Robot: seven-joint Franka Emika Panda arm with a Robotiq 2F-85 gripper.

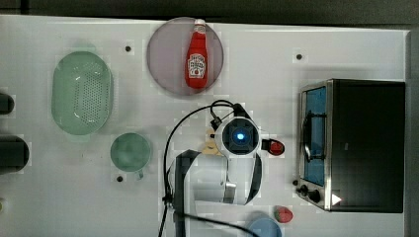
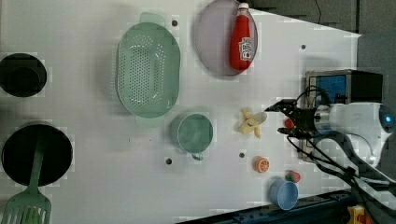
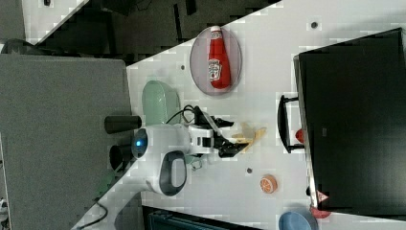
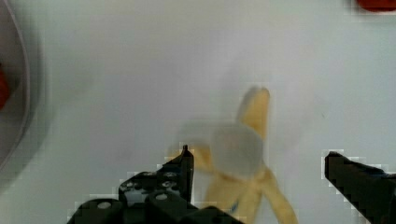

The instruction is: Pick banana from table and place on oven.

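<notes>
Wrist view: hand (image 4: 259,163) spread wide, empty, straddling banana (image 4: 243,158); top view: arm hides most.

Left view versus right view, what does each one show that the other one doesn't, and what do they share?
Only the left view shows the spatula and the whole green cup. Only the right view shows the oven's full black top and the grey panel. Both show the open claw by the banana, the ketchup bottle, the orange slice and the blue bowl.

Dark floor (image 1: 296,10) beyond the tabletop, grey partition panel (image 3: 62,110)
</notes>
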